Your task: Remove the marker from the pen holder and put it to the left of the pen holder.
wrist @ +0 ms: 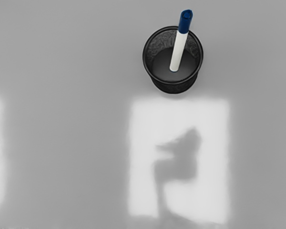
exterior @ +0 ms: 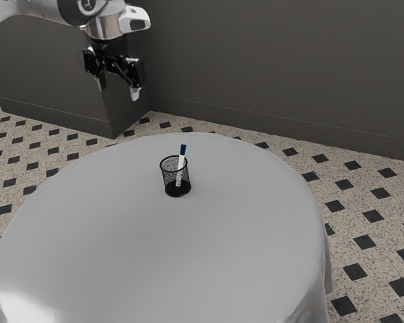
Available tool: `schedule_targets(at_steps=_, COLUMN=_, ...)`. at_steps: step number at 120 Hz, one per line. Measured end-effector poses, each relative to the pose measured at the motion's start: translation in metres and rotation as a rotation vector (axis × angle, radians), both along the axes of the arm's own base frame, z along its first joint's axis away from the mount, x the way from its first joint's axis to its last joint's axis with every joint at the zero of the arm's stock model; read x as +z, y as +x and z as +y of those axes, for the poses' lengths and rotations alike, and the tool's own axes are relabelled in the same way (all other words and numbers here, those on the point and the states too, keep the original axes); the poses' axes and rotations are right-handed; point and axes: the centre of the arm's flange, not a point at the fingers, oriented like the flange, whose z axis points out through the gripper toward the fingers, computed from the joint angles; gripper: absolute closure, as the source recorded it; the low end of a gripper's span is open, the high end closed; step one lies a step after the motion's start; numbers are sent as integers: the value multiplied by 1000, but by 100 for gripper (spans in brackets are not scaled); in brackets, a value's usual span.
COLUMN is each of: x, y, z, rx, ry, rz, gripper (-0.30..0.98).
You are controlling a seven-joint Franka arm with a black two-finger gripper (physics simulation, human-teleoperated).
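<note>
The gripper point(exterior: 118, 89), jaws parted and empty, must match the apparent lean of the marker point(wrist: 178, 47), then lift it clear of the holder point(wrist: 168, 87).

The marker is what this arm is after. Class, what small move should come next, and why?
Probably carry the open pincer over toward the marker's blue cap, before any lowering. The pincer hangs empty, off to one side of the pen holder, and the cap sticks up above the rim, so it looks like the easiest part to grasp.
</note>
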Motion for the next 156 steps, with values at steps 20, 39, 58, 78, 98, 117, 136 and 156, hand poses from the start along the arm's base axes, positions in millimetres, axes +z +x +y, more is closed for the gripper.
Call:
schedule_targets(at_steps=20, x=-30, y=14, z=2, rx=8, ry=10, rz=45, gripper=0)
schedule_targets(at_steps=39, x=-83, y=40, z=19, rx=38, ry=27, rz=86, gripper=0)
schedule_targets(at_steps=58, x=-124, y=57, z=50, rx=79, ry=27, rz=106, gripper=2)
schedule_targets(at_steps=78, x=-152, y=73, z=73, rx=61, ry=3, rz=78, gripper=10)
schedule_targets(at_steps=98, x=-175, y=88, z=69, rx=-16, ry=-26, rz=39, gripper=14)
schedule_targets(at_steps=117, x=-199, y=103, z=60, rx=-74, ry=-100, rz=-4, gripper=18)
schedule_targets(at_steps=136, x=-205, y=111, z=52, rx=-119, ry=-224, rz=-65, gripper=19)
schedule_targets(at_steps=156, x=-214, y=113, z=47, rx=-180, ry=-298, rz=-84, gripper=21)
